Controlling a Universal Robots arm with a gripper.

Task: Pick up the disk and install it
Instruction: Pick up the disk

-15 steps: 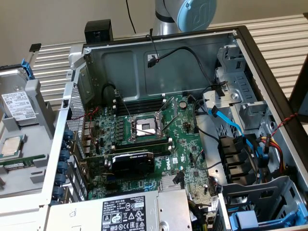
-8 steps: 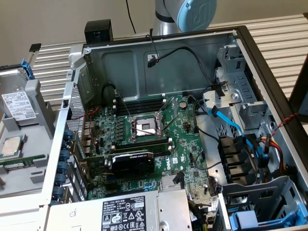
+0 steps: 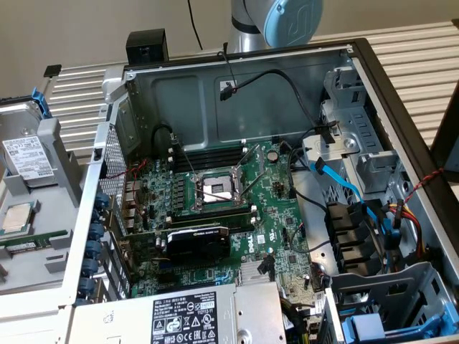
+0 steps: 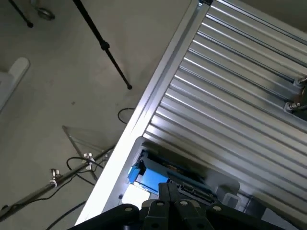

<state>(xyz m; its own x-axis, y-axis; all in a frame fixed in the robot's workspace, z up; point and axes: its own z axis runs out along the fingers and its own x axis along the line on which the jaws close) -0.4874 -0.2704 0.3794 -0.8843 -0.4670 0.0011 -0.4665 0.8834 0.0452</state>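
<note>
The disk (image 3: 27,156) is a silver-grey drive with a white label, clipped in a blue frame. It stands tilted in a grey holder at the exterior view's left, outside the open computer case (image 3: 237,107). The wrist view shows the disk's blue frame (image 4: 149,178) at the edge of the ribbed table, just past my gripper (image 4: 169,190). The black fingers are shut together with nothing between them. The gripper is apart from the disk. Part of the arm (image 3: 283,21) rises behind the case's far wall.
A small square CPU chip (image 3: 17,218) lies in the holder below the disk. Another blue drive carrier (image 3: 380,326) sits in the case's near right corner. Cables (image 3: 358,193) cross the drive bays. Beyond the ribbed table (image 4: 230,96) lie the floor and tripod legs (image 4: 103,45).
</note>
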